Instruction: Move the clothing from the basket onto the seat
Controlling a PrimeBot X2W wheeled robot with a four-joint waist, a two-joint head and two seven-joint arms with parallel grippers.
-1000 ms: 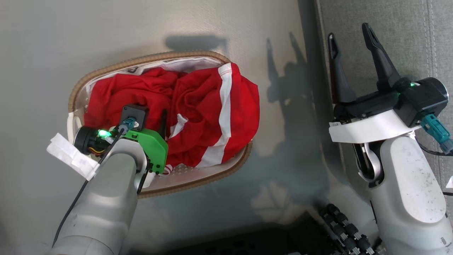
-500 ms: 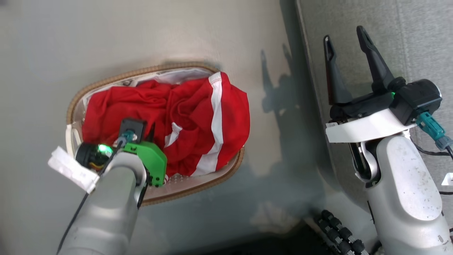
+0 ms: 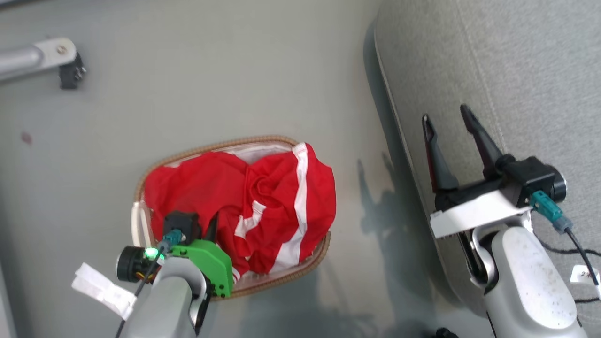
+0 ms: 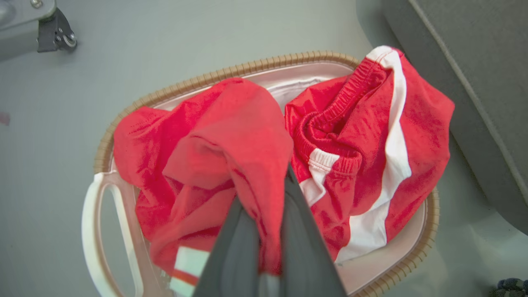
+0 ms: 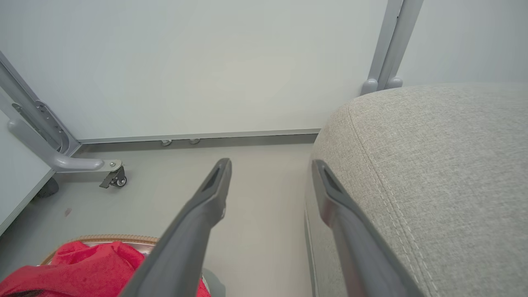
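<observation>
Your left claw (image 4: 266, 194) is clamped tight on a fold of the clothing (image 3: 263, 206) at the near-left end of the basket (image 3: 202, 151). The clothing sits heaped in the basket, and the right-hand piece spills over the rim on the seat (image 3: 516, 70) side. In the head view its white stripe runs from far rim to near rim, across the basket's long axis, which lies roughly left-right. The elastic waistband points to the far rim. The basket is on the floor (image 3: 235, 70), near the seat and apart from it. Your right claw (image 3: 445, 115) is wide and holds nothing, its fingers over the seat's edge.
</observation>
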